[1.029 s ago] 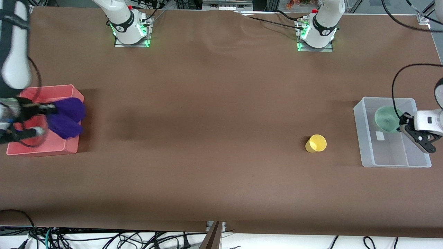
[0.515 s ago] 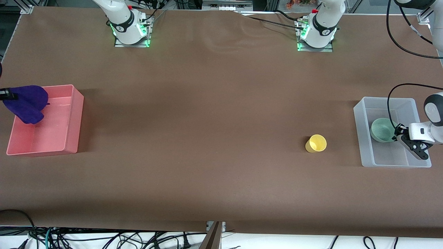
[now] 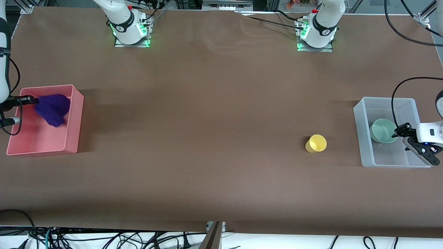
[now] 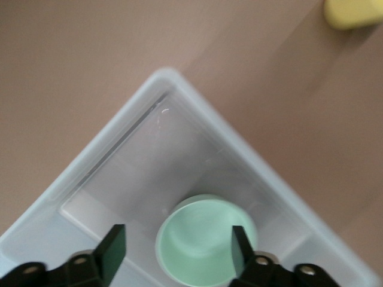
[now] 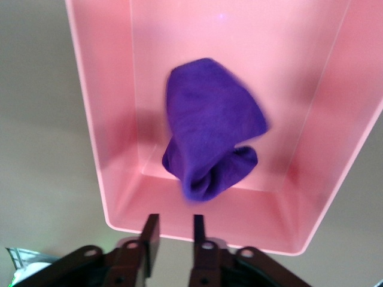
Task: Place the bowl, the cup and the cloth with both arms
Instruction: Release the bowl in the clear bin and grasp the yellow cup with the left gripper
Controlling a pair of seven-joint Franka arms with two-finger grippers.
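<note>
The pale green bowl (image 3: 383, 130) sits upright in the clear plastic bin (image 3: 357, 117) at the left arm's end of the table. My left gripper (image 3: 402, 132) hangs just over it, open; in the left wrist view its fingers (image 4: 114, 246) stand wide on either side of the bowl (image 4: 200, 239) without touching it. The purple cloth (image 3: 52, 109) is in the pink bin (image 3: 74, 121), blurred, apart from my right gripper (image 3: 33, 101). That gripper (image 5: 172, 230) is over the bin's edge, open a little and empty, with the cloth (image 5: 209, 137) inside the bin (image 5: 114, 197). The yellow cup (image 3: 315, 143) sits on the bare table.
The cup lies between the table's middle and the clear bin, also showing at the edge of the left wrist view (image 4: 353, 12). The clear bin's corner (image 4: 170, 78) holds only the bowl. Both arm bases stand along the table's farthest edge.
The cloth has left the right gripper's fingers and dropped toward the middle of the pink bin. The bowl came down into the clear bin and the left gripper's fingers now stand open round it.
</note>
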